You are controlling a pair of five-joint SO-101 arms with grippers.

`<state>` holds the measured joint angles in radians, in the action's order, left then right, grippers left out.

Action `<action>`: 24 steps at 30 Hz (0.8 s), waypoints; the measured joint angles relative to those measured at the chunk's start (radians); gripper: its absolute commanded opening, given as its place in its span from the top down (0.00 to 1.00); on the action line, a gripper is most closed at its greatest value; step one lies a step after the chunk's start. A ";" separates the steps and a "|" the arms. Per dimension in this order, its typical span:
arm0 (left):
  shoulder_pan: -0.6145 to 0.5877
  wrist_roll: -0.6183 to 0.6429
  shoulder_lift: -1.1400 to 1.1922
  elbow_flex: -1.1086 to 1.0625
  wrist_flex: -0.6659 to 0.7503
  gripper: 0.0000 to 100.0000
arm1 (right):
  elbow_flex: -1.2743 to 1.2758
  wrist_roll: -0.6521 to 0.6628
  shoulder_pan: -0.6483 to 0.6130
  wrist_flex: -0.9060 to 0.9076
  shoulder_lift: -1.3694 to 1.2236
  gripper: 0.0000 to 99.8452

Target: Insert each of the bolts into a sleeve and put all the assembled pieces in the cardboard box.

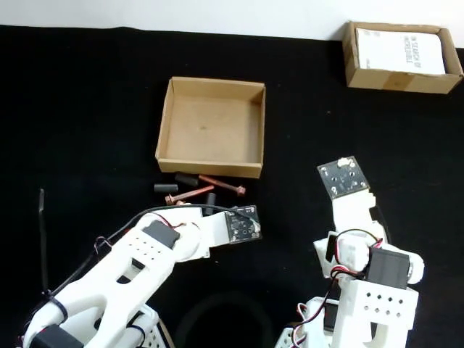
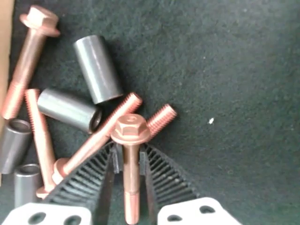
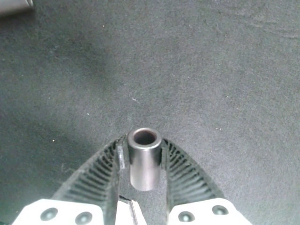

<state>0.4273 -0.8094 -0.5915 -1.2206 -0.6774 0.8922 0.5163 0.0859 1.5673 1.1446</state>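
My left gripper [image 2: 129, 147] is shut on a copper bolt [image 2: 131, 164], head pointing away from the wrist, just above the black cloth. Beside it lie a few more copper bolts [image 2: 27, 58] and several grey sleeves [image 2: 96, 68] in a loose pile. In the high view this pile [image 1: 197, 188] sits just in front of the open cardboard box [image 1: 210, 168], with the left arm [image 1: 163, 246] reaching up to it. My right gripper [image 3: 144, 145] is shut on a grey sleeve [image 3: 144, 161], open end facing away. The right arm [image 1: 348, 196] stands to the right of the pile.
A second cardboard box [image 1: 362, 72] with a white sheet inside stands at the back right corner. A thin black cable [image 1: 42, 210] lies at the left. The black cloth between the arms and right of the open box is bare.
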 measured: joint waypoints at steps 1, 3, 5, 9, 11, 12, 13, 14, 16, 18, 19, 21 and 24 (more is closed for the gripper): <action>0.000 0.029 0.002 0.015 -0.021 0.99 | 0.000 0.000 0.000 0.000 0.000 0.99; -0.002 0.103 0.003 0.069 -0.100 0.99 | 0.000 0.000 0.000 0.000 0.000 0.99; -0.008 0.173 0.003 0.155 -0.206 0.99 | -0.003 -0.009 0.000 0.000 0.000 0.99; -0.006 0.296 0.003 0.394 -0.454 0.99 | -0.086 -0.080 0.000 0.002 0.002 0.99; -0.006 0.338 0.003 0.516 -0.560 0.99 | -0.135 -0.110 -0.021 0.025 0.002 0.99; -0.006 0.353 0.003 0.572 -0.612 0.99 | -0.158 -0.129 -0.035 0.044 0.002 0.99; -0.006 0.367 0.003 0.623 -0.658 0.99 | -0.178 -0.149 -0.049 0.068 0.002 0.99; -0.008 0.376 0.003 0.666 -0.701 0.99 | -0.196 -0.173 -0.060 0.091 0.002 0.99; -0.008 0.405 0.003 0.741 -0.772 0.99 | -0.222 -0.206 -0.077 0.144 0.002 0.99; -0.008 0.437 -0.003 0.796 -0.832 0.99 | -0.233 -0.218 -0.084 0.175 0.009 0.99; -0.006 0.462 -0.015 0.809 -0.852 0.99 | -0.233 -0.222 -0.086 0.180 0.025 0.99; -0.006 0.522 -0.066 0.816 -0.861 0.99 | -0.233 -0.224 -0.087 0.183 0.080 0.99; -0.006 0.623 -0.183 0.816 -0.810 0.99 | -0.233 -0.224 -0.106 0.157 0.207 0.99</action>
<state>0.4212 -0.1864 -0.7741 -0.4043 -1.4876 0.6590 0.2923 -0.0199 1.7238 1.3518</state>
